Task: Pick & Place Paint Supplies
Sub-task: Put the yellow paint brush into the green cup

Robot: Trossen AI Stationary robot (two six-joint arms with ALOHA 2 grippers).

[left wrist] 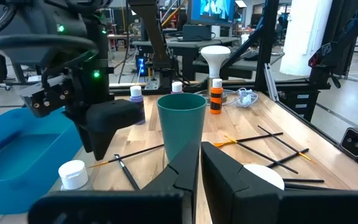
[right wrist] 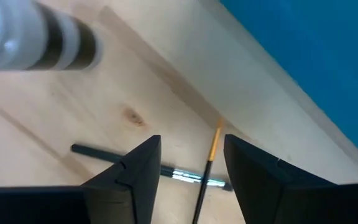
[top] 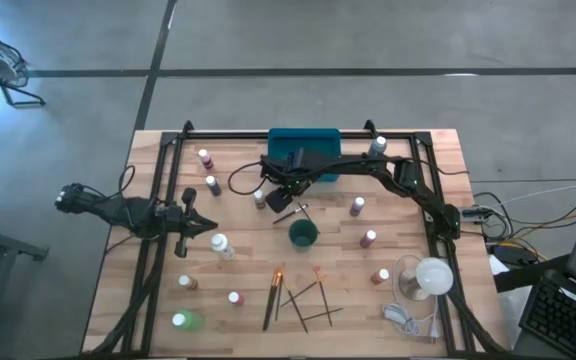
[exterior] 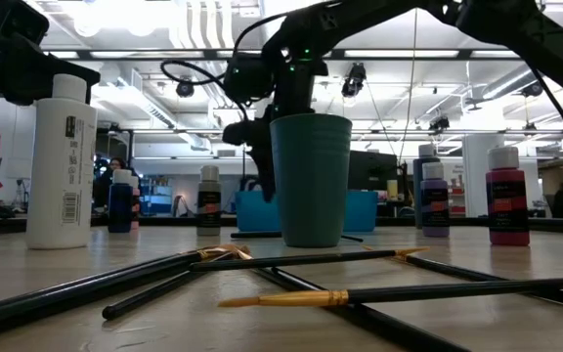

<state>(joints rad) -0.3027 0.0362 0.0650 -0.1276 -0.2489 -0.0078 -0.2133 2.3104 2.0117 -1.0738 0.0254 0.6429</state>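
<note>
Your right gripper (right wrist: 188, 163), fingers parted, empty, hangs over two crossed paintbrushes (right wrist: 207, 163) near teal tray (right wrist: 328, 56); orange-ferruled brush runs lengthwise between fingers. Left arm farther off.

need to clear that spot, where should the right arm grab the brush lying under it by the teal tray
Grip the paintbrush mid-handle, coming straight down with the right gripper, fingers either side of the thin shaft. It lies flat on the table, crossing a second brush, so grip away from that crossing.
</note>
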